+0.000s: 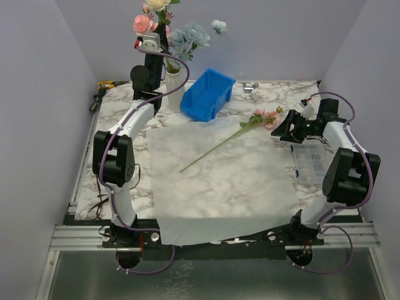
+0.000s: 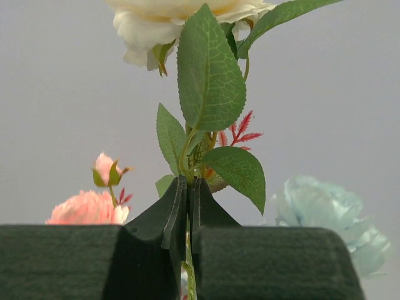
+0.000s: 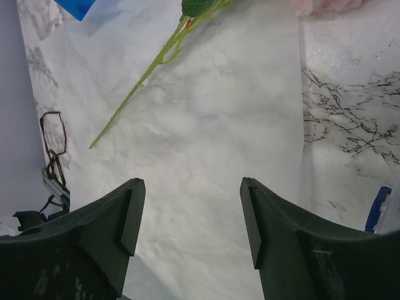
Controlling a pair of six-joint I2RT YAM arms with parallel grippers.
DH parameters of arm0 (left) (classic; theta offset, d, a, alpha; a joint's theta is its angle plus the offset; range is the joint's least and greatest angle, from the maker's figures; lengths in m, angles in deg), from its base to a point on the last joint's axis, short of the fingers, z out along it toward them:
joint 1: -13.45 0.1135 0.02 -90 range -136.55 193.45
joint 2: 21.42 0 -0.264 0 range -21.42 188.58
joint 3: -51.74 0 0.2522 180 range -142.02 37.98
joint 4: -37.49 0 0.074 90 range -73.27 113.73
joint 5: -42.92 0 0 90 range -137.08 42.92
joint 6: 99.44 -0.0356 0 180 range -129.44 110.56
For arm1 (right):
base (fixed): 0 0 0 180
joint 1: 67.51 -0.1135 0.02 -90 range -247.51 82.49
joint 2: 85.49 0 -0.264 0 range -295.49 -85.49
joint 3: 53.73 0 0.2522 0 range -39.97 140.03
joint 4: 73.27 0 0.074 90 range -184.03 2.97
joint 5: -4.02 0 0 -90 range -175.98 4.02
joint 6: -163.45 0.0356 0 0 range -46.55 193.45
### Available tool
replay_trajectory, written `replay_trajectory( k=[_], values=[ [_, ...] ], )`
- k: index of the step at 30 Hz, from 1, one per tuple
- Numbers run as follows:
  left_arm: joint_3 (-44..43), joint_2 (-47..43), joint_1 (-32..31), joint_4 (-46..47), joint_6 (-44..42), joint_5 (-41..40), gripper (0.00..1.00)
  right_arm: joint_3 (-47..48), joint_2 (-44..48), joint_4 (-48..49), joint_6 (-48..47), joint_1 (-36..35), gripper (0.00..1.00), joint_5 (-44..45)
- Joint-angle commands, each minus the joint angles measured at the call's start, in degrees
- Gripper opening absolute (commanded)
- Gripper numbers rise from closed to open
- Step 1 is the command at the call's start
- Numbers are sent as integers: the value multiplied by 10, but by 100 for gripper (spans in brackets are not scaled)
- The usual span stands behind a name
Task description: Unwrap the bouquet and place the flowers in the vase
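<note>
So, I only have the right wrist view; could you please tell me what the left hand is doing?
Observer: The left hand is shut on a cream flower's stem, high above the vase.
Operator: Is anything in the vase already?
Observer: Yes, a pink flower and pale blue flowers stand in it.
Operator: Whose stem do I see?
Observer: It belongs to a loose flower on the wrapping paper, its pink head close by the right hand.

cream rose [image 2: 181,19]: cropped by top edge | pink bloom [image 3: 325,5]: likewise cropped in the right wrist view
</note>
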Motion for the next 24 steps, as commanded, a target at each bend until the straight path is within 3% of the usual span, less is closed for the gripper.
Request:
replay_trajectory(
  k=[1,14,24],
  values=[
    [26,4,4,23,16,-38,0,9,-3,-5,-7,3,71,13],
    [106,2,4,-57,63,-54,0,6,-11,3,-1,3,71,8],
    [166,-41,-4,-108,68,-38,25,11,-15,7,1,3,73,7]
  ],
)
